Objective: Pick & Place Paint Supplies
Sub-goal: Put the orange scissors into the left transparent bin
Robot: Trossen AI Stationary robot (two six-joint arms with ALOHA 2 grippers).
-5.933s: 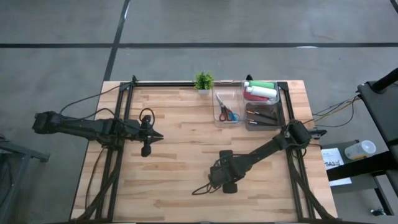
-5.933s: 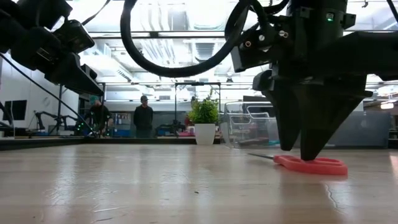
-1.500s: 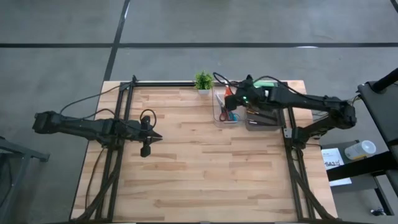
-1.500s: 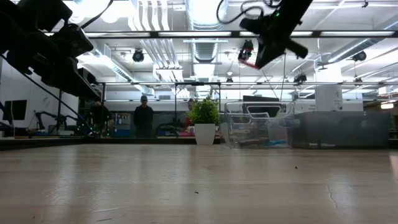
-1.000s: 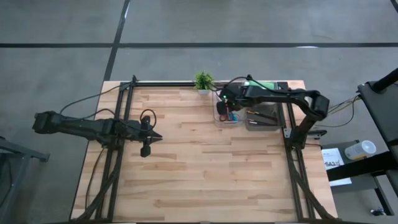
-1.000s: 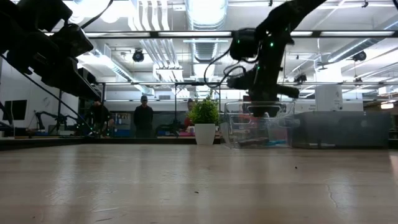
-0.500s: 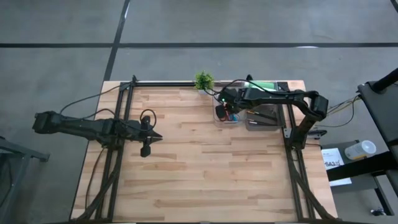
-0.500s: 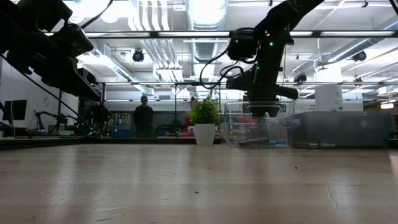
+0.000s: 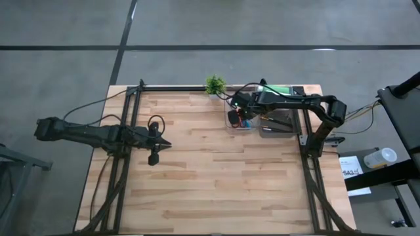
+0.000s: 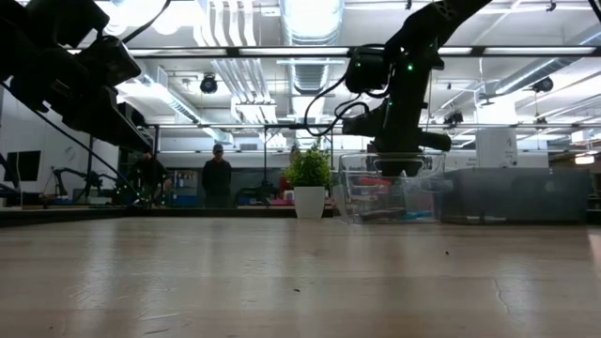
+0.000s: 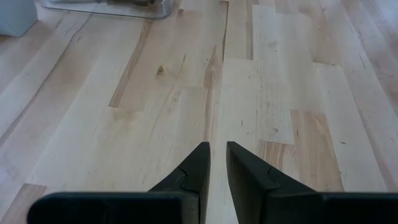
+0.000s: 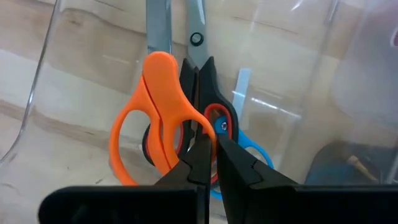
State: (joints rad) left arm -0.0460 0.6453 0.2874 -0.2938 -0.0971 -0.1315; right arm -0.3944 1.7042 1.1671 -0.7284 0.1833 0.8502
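Observation:
My right gripper [image 9: 234, 120] reaches down into the clear bin [image 9: 229, 127], shut on orange-handled scissors [image 12: 163, 93]. Beside them in the bin lie a black-handled pair [image 12: 200, 78] and a blue-handled pair [image 12: 256, 151]. The gripper also shows in the low view [image 10: 394, 171], inside the bin's walls [image 10: 357, 192]. A green squeeze bottle [image 9: 282, 88] and dark brushes [image 9: 279, 123] lie in the bins to the right, partly under the arm. My left gripper [image 9: 168, 141] hovers over the table's left half, shut and empty, with a narrow slit between its tips [image 11: 217, 152]. My right gripper pinches the orange scissors at the handle [image 12: 186, 134], close to the finger ring; a red-orange strip shows in the slit between the fingers. The fingers come from above, pointing down. The blades [image 12: 158, 25] point away, down into the bin. Whether they rest on its floor I cannot tell.
A small green potted plant [image 9: 214, 84] stands just left of the clear bin at the table's far edge, and it also shows in the low view [image 10: 308, 174]. Bare wooden tabletop [image 9: 210, 177] spreads across the middle and near side. People stand in the room behind [image 10: 216, 174].
My right gripper has come down from high above the bins into the clear bin with the orange scissors. It has kept nearly still there for the last half second.

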